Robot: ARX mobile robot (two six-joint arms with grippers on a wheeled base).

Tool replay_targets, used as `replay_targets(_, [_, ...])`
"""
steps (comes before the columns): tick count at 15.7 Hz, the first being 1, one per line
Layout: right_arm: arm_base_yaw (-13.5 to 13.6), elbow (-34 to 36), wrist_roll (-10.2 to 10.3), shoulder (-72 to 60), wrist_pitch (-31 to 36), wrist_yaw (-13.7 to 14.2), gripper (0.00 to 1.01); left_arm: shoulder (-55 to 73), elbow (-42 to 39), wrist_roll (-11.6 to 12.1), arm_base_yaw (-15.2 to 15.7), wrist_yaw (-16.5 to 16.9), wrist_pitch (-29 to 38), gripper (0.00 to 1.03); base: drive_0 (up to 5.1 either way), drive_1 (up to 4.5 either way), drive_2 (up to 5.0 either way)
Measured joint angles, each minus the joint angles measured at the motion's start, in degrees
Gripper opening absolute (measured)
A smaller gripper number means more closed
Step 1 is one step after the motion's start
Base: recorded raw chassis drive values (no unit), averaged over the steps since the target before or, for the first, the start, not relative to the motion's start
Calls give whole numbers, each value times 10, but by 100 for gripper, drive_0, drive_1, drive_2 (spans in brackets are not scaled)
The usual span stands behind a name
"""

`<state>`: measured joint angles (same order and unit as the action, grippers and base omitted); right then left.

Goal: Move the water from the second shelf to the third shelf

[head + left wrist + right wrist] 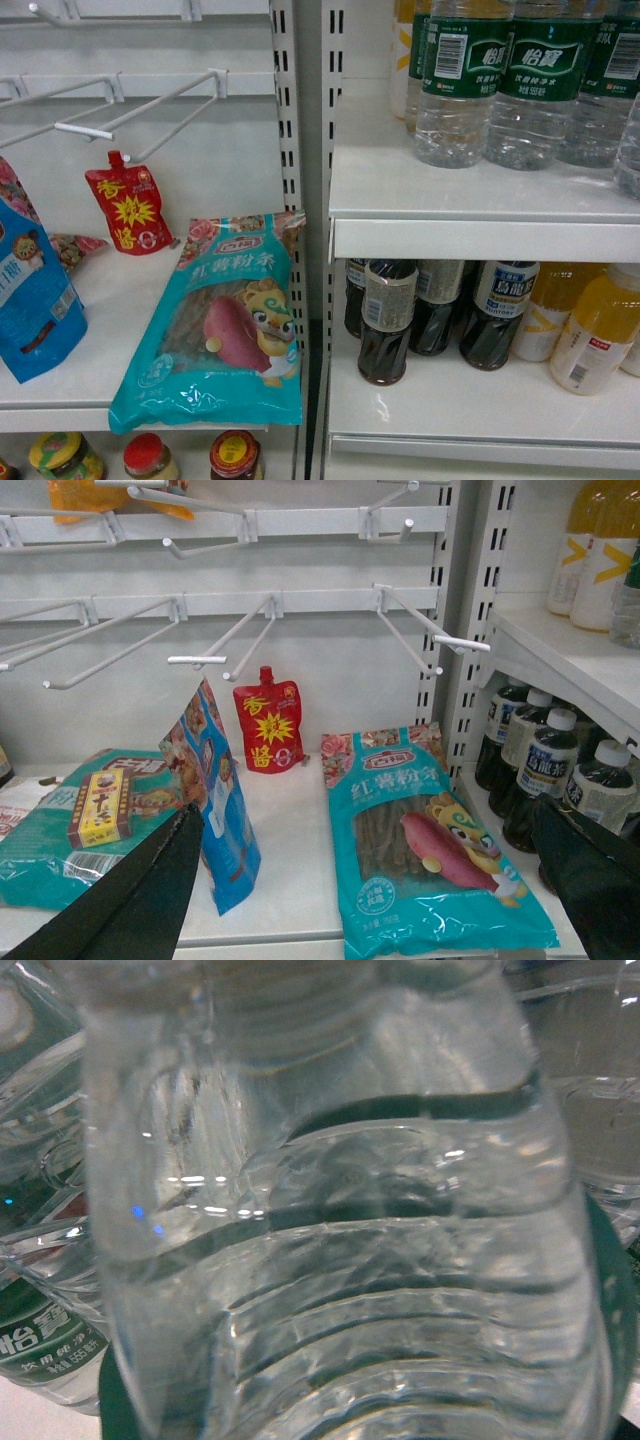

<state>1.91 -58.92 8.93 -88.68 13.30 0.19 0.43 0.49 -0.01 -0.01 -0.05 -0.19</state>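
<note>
Water bottles [545, 85] are crowded on the upper right shelf [480, 215], near its front edge. Dark tea bottles [388, 320] and yellow drinks [600, 335] are packed below. One ribbed bottle [340, 1240] fills the right wrist view; that claw's state cannot be told. The left claw [380, 880] is spread wide, empty.

My left pincer [370, 890] hangs with its dark fingers [140, 900] spread wide before a shelf [290, 880]. Between them lies a teal noodle packet [425, 845], a red sauce pouch [268, 725] upright behind it. Dark bottles [545, 780] stand at right.
</note>
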Motion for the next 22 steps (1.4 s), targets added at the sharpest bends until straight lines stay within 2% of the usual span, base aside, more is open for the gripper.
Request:
replay_targets(4, [0, 12, -4, 0, 18, 0, 44, 0, 0, 0, 0, 0, 0, 98, 0, 0, 0])
replay_targets(9, [-1, 35, -13, 16, 28, 0, 99, 0, 0, 0, 0, 0, 0, 98, 0, 0, 0])
replay_targets(13, [-5, 42, -17, 27, 21, -2, 98, 0, 0, 0, 0, 0, 0, 98, 0, 0, 0])
replay_targets(15, [-5, 48, -29, 47, 21, -2, 98, 0, 0, 0, 0, 0, 0, 98, 0, 0, 0])
replay_targets(16, [-5, 60, -45, 72, 22, -2, 98, 0, 0, 0, 0, 0, 0, 98, 0, 0, 0])
replay_targets(18, [-10, 113, -70, 148, 15, -23, 98, 0, 0, 0, 0, 0, 0, 98, 0, 0, 0])
replay_targets(22, [-20, 158, -71, 238, -2, -53, 98, 0, 0, 0, 0, 0, 0, 98, 0, 0, 0])
